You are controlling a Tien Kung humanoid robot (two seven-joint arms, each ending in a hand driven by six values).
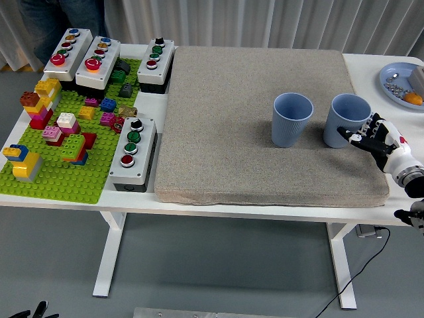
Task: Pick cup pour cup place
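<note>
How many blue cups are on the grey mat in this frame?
2. One blue cup stands near the mat's middle-right; the other cup stands to its right, with the right hand at its side. None looks hidden.

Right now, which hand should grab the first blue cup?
Right. The right hand is already at the side of the right blue cup, fingers open beside it. The left hand just shows at the bottom-left edge of the view.
</note>
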